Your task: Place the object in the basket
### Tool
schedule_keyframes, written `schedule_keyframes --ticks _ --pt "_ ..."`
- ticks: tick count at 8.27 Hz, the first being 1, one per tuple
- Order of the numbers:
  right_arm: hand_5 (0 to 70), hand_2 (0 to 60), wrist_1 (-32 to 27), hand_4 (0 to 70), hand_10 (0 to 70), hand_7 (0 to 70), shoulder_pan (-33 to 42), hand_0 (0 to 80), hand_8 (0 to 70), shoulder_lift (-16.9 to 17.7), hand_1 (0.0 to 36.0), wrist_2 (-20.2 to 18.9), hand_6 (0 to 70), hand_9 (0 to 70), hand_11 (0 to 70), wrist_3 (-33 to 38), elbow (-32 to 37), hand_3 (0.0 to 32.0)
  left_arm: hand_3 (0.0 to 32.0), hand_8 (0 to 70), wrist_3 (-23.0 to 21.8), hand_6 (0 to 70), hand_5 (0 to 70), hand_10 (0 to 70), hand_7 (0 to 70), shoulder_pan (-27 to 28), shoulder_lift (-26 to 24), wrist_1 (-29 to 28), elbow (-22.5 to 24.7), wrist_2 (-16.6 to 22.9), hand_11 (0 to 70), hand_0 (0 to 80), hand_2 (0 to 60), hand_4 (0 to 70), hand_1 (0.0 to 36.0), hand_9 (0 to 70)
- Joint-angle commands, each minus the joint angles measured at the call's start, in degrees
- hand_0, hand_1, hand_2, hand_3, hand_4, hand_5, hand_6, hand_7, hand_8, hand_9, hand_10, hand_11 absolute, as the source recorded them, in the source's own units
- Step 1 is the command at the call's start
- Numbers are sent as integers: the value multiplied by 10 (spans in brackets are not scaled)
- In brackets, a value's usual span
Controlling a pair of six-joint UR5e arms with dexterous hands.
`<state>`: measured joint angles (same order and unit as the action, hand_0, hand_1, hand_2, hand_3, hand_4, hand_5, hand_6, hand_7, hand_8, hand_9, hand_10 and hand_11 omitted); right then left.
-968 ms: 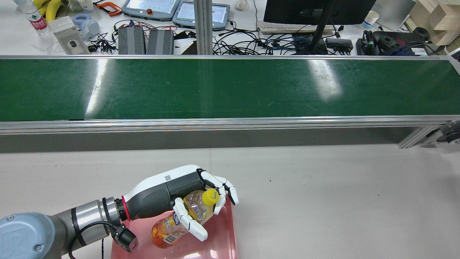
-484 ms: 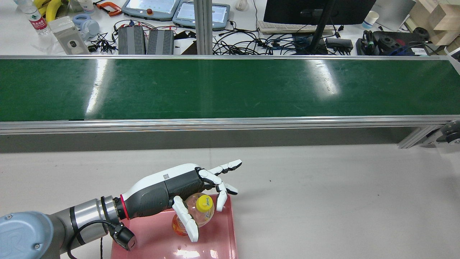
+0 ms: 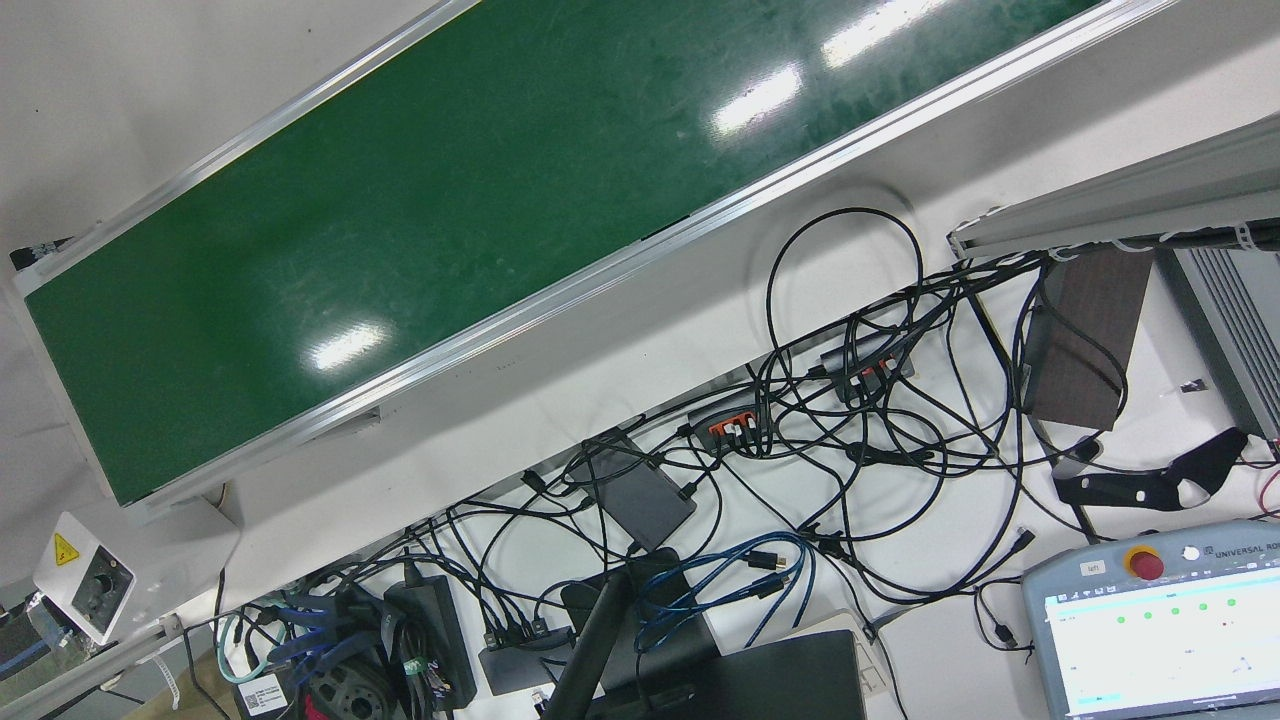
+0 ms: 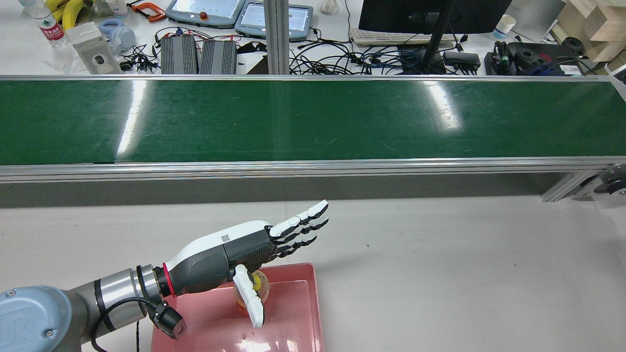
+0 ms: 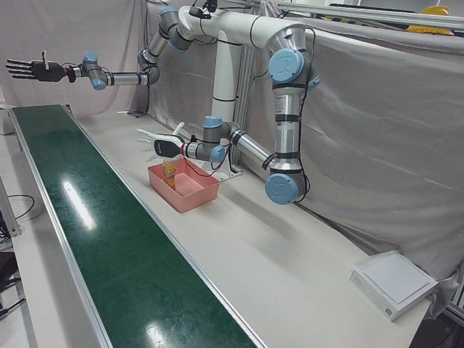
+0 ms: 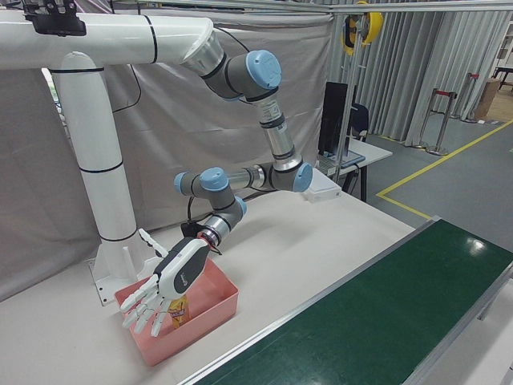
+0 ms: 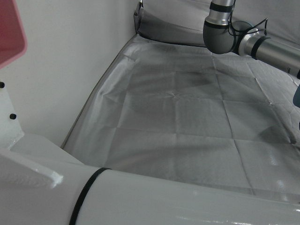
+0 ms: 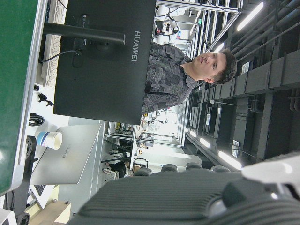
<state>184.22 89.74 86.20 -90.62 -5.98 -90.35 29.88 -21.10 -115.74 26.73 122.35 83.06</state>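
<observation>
A clear bottle of orange drink with a yellow cap stands in the pink basket at the table's near left. My left hand hovers just over it, open, fingers stretched flat toward the belt and thumb hanging beside the bottle. It partly hides the bottle from behind. The left-front view shows the left hand above the bottle in the basket. My right hand is raised high at the far end of the belt, open with fingers spread.
The long green conveyor belt runs across beyond the basket, with nothing on it. A white box lies at the table's far corner. Cables, a monitor and teach pendants sit behind the belt, and a person stands past the monitor.
The left hand let go of the bottle and straightened its fingers. The bottle went from tilted in the grasp to standing in the basket.
</observation>
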Motion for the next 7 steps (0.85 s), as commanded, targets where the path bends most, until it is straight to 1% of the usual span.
schedule_keyframes --ticks 1,2,4,7 --pt "0 0 0 0 0 0 0 0 0 0 0 0 0 0 0 0 0 0 246 62 0 0 20 0 52 -3 0 1 0 0 2 467 0 0 0 0" --pt "0 0 0 0 0 0 0 0 0 0 0 0 0 0 0 0 0 0 244 57 0 0 23 0 46 -4 0 0 0 0 0 470 0 0 0 0" --pt "0 0 0 0 0 0 1 0 0 0 0 0 0 0 0 0 0 0 250 57 -2 0 34 0 44 -7 -1 -1 6 0 0 468 0 0 0 0" --pt "0 0 0 0 0 0 0 0 0 0 0 0 0 0 0 0 0 0 246 59 -11 0 51 0 44 -75 -1 -1 11 0 0 465 0 0 0 0"
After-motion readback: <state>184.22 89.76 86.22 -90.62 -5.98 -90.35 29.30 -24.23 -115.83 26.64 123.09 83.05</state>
